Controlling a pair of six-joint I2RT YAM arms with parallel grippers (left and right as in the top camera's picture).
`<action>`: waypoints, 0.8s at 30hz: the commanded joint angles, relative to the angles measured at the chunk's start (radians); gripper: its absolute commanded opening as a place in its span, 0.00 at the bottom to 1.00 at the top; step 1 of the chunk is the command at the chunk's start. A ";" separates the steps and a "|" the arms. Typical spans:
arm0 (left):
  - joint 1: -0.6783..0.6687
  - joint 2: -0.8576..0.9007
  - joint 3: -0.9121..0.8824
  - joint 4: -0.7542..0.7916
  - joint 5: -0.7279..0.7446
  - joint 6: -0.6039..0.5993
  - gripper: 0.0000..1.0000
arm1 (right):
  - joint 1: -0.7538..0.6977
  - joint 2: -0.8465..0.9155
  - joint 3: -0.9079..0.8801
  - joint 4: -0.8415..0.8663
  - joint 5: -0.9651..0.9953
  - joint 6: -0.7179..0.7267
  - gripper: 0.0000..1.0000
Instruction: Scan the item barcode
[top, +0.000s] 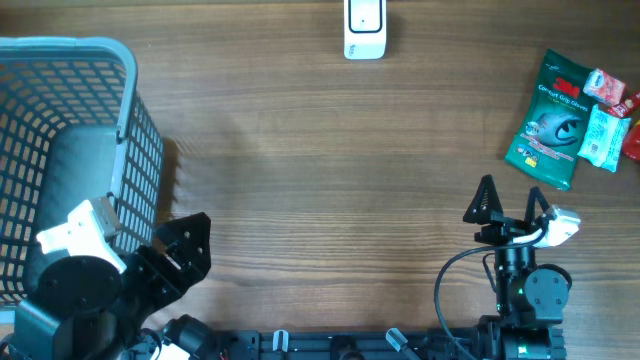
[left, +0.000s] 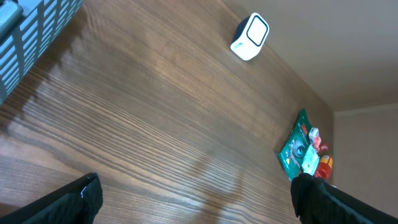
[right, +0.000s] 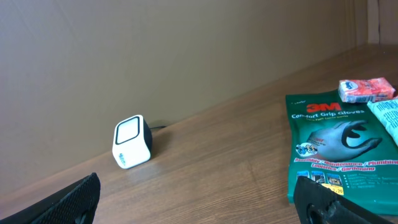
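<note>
Overhead: the left gripper (top: 185, 245) is spread wide and empty, with the basket (top: 125, 95) right at its left side. The right gripper (top: 512, 208) gapes too, nothing between its jaws. The green glove packet (top: 550, 122) lies flat ahead of it, slightly right and clear of both fingers. The scanner (top: 364, 28) stands far ahead, between the arms.

Left wrist: only bare table (left: 161, 124) between the open jaws, the packet far off beyond the right finger.

Right wrist: jaws wide, the scanner ahead-left, the packet just ahead of the right finger.
</note>
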 joint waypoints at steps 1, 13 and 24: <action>-0.006 0.005 0.000 0.002 -0.012 0.019 1.00 | -0.002 -0.009 -0.001 0.005 0.009 -0.023 1.00; -0.006 0.005 0.000 0.002 -0.012 0.019 1.00 | -0.002 -0.009 -0.001 0.005 0.009 -0.023 1.00; 0.007 -0.010 -0.013 0.058 -0.054 0.020 1.00 | -0.002 -0.009 -0.001 0.005 0.009 -0.023 1.00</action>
